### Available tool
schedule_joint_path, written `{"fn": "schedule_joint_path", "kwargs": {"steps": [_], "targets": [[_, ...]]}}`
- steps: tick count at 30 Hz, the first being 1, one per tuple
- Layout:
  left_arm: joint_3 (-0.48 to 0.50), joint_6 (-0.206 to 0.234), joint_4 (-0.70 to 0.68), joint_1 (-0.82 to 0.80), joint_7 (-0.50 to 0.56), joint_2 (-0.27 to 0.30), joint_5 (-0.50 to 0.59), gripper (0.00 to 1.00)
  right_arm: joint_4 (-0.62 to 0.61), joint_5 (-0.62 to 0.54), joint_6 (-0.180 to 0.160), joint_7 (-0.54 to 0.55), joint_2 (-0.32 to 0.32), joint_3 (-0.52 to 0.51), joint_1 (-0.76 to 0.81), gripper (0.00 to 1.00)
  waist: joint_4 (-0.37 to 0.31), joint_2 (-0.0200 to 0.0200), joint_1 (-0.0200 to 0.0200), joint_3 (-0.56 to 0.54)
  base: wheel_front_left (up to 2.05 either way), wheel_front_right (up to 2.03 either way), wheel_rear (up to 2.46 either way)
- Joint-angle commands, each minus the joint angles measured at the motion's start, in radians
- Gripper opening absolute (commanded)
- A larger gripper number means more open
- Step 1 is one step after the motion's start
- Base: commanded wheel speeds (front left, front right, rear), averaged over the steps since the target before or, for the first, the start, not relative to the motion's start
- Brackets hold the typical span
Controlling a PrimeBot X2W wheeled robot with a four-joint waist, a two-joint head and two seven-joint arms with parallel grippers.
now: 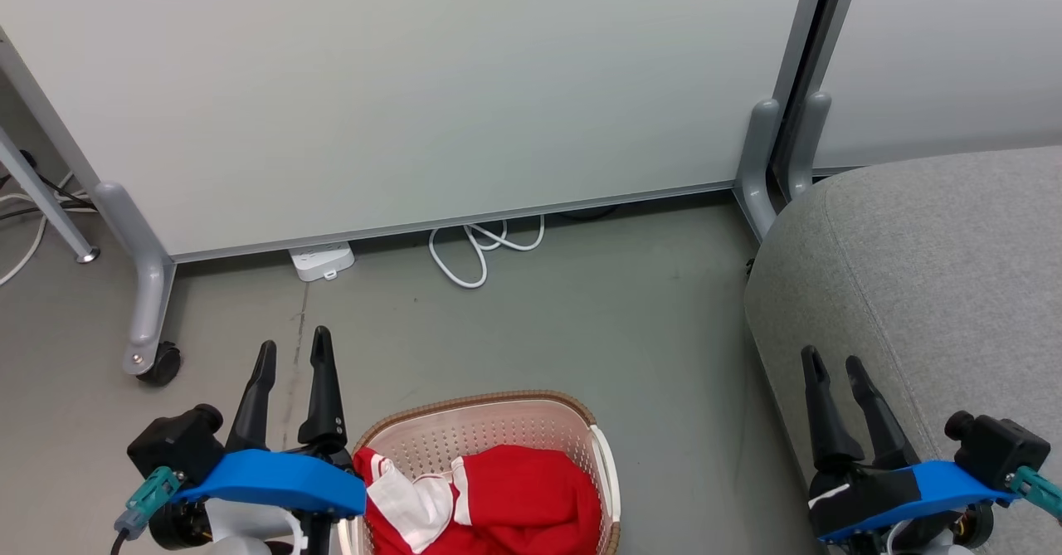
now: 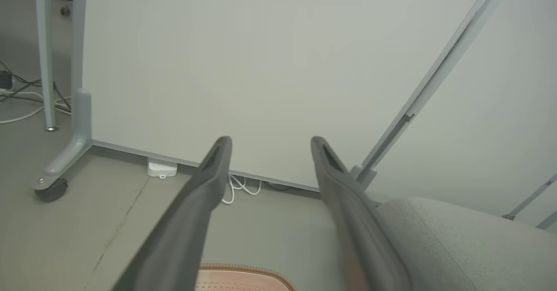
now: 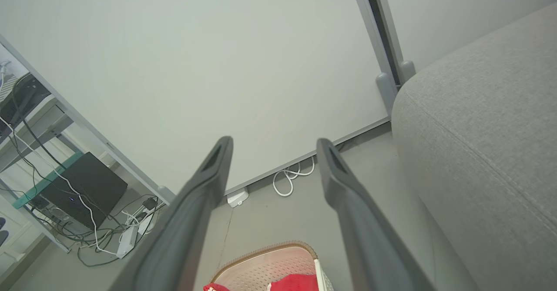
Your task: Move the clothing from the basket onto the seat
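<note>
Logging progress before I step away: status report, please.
Left tool open, empty. Right tool open, empty. Clothing in basket, none seen on seat. No obstacle seen.

No words, numbers or signs can be read in any of the pictures. The white power strip on the floor, left of the middle in the head view, is too small and blurry to read. The black box, at the lower left of the right wrist view, is also too blurry to read.
</note>
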Motion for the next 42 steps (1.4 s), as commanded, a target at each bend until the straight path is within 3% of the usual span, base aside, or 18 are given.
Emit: {"fn": "schedule_joint_path", "kwargs": {"steps": [1, 42], "targets": [[-0.005, 0.004, -0.006, -0.022, -0.011, 0.006, 0.031, 1.00, -0.007, -0.032, 0.002, -0.012, -0.008, 0.003, -0.020, 1.00, 0.001, 0.0000, 0.0000, 0.000, 0.00, 0.00, 0.00], [-0.049, 0.001, 0.039, -0.027, -0.099, 0.006, 0.395, 1.00, 0.009, -0.388, 0.002, -0.101, -0.009, 0.040, -0.015, 1.00, 0.009, 0.0000, 0.0000, 0.007, 0.00, 0.00, 0.00]]}}
